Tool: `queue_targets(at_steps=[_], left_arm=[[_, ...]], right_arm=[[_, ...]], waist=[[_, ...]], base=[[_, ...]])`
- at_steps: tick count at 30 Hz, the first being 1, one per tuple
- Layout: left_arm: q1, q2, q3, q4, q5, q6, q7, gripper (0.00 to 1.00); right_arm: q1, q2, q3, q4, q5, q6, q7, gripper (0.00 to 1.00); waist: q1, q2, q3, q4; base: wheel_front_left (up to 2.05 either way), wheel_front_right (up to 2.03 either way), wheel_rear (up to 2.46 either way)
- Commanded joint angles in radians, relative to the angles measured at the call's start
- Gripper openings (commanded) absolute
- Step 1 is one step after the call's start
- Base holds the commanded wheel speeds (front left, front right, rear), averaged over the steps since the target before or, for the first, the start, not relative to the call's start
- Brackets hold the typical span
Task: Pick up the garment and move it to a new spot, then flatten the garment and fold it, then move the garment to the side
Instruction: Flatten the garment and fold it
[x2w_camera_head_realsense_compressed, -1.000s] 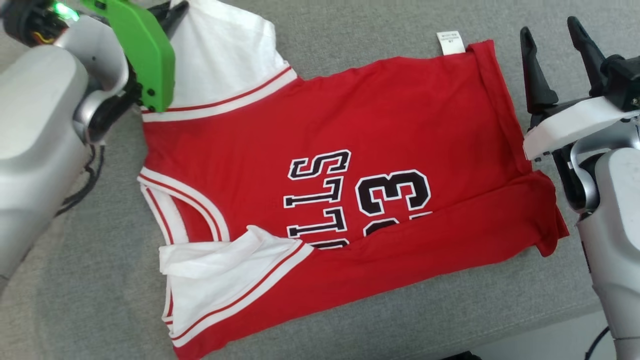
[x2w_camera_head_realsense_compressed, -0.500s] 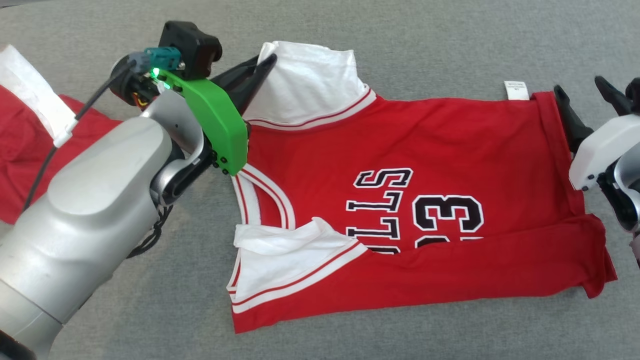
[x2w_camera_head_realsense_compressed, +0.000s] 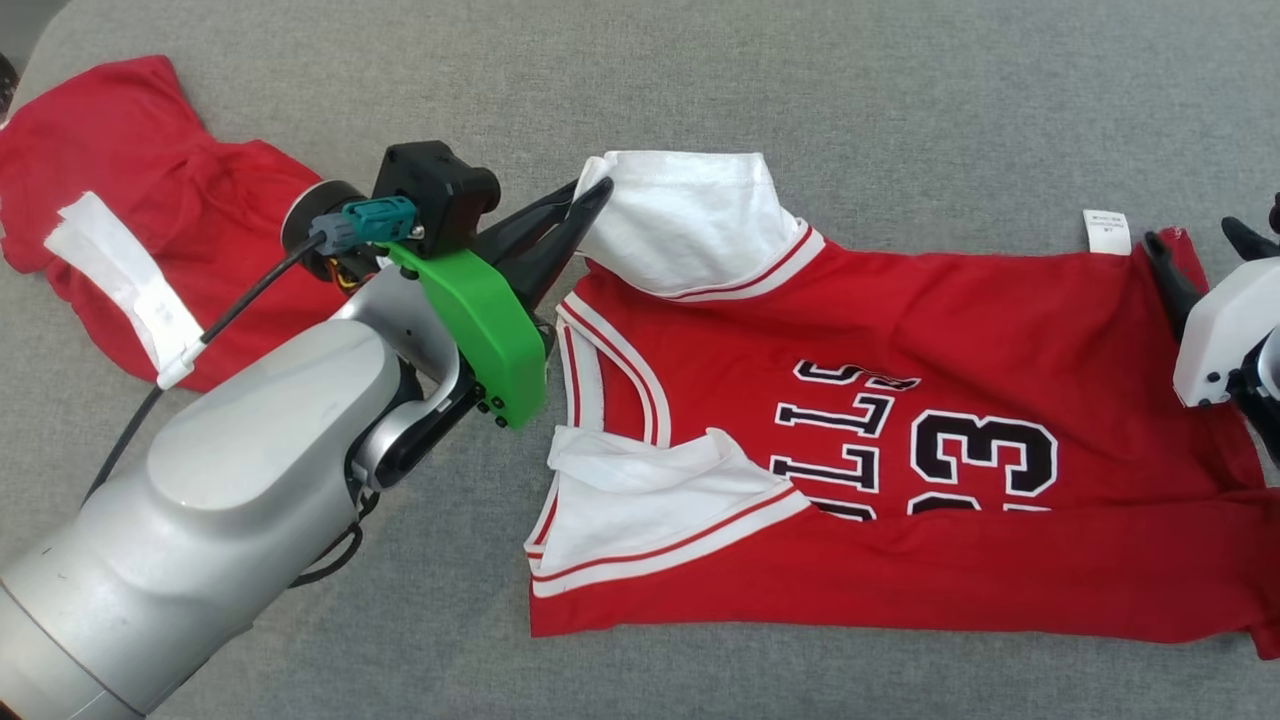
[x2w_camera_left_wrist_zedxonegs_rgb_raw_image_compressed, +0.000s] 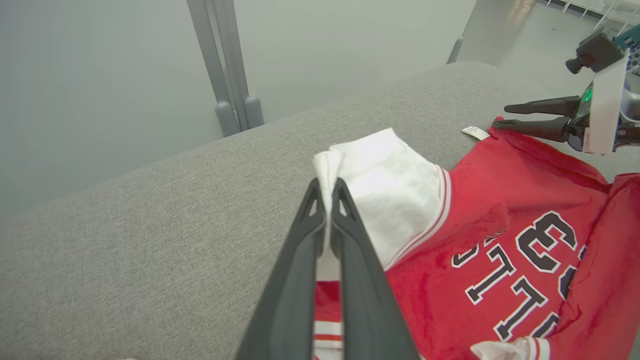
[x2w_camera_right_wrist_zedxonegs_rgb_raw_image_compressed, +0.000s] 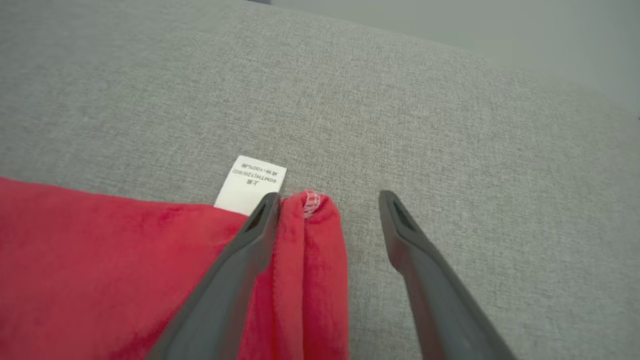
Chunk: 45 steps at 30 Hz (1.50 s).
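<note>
The garment (x2w_camera_head_realsense_compressed: 900, 330) is a red jersey with white sleeves and black lettering, spread across the grey cushion (x2w_camera_head_realsense_compressed: 900, 110). My left gripper (x2w_camera_head_realsense_compressed: 592, 196) is shut on the corner of the far white sleeve (x2w_camera_head_realsense_compressed: 690, 225), which stands slightly raised. The left wrist view shows the same pinch, with my left gripper (x2w_camera_left_wrist_zedxonegs_rgb_raw_image_compressed: 327, 186) closed on the sleeve's edge (x2w_camera_left_wrist_zedxonegs_rgb_raw_image_compressed: 390, 185). My right gripper (x2w_camera_right_wrist_zedxonegs_rgb_raw_image_compressed: 328, 200) stands open at the far hem corner (x2w_camera_right_wrist_zedxonegs_rgb_raw_image_compressed: 310, 225), which lies between its fingers, beside the white label (x2w_camera_right_wrist_zedxonegs_rgb_raw_image_compressed: 251, 184). In the head view the right gripper (x2w_camera_head_realsense_compressed: 1200, 245) sits at the right edge.
A second red garment (x2w_camera_head_realsense_compressed: 150, 200) with a white strip lies crumpled at the far left of the cushion. Bare grey cushion stretches beyond the jersey. The cushion's far edge and a pale post (x2w_camera_left_wrist_zedxonegs_rgb_raw_image_compressed: 225, 65) appear in the left wrist view.
The head camera has swung left, bringing the second red garment into view. My right gripper has closed in on the hem corner by the label. My left gripper stays shut on the sleeve.
</note>
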Motion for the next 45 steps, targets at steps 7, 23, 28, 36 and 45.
queue_targets(at_steps=[7, 23, 28, 36, 45], left_arm=[[0.008, 0.002, -0.008, -0.020, 0.007, 0.008, 0.005, 0.00], [-0.054, 0.050, -0.017, 0.042, 0.048, 0.024, 0.029, 0.00], [-0.114, 0.046, -0.005, 0.137, 0.073, 0.015, 0.024, 0.00], [-0.244, 0.027, -0.008, 0.300, 0.135, -0.033, -0.006, 0.00], [-0.351, -0.019, -0.021, 0.469, 0.189, -0.065, -0.074, 0.00]], right_arm=[[-0.045, 0.004, 0.065, 0.070, 0.033, -0.002, -0.026, 1.00], [-0.142, 0.017, 0.123, 0.205, 0.053, -0.002, -0.096, 0.00], [-0.181, 0.021, 0.135, 0.204, 0.047, -0.002, -0.151, 0.00], [-0.245, 0.023, 0.134, 0.200, 0.012, -0.002, -0.269, 0.00], [-0.297, 0.048, 0.104, 0.219, -0.063, -0.002, -0.378, 0.00]], waist=[[0.0001, 0.0000, 0.017, 0.002], [0.0001, 0.0000, 0.020, -0.038], [0.0001, 0.0000, 0.042, -0.074], [0.0001, 0.0000, 0.099, -0.126], [0.0001, 0.0000, 0.130, -0.157]], base=[[0.00, 0.00, 0.00], [0.00, 0.00, 0.00], [0.00, 0.00, 0.00], [0.00, 0.00, 0.00], [0.00, 0.00, 0.00]])
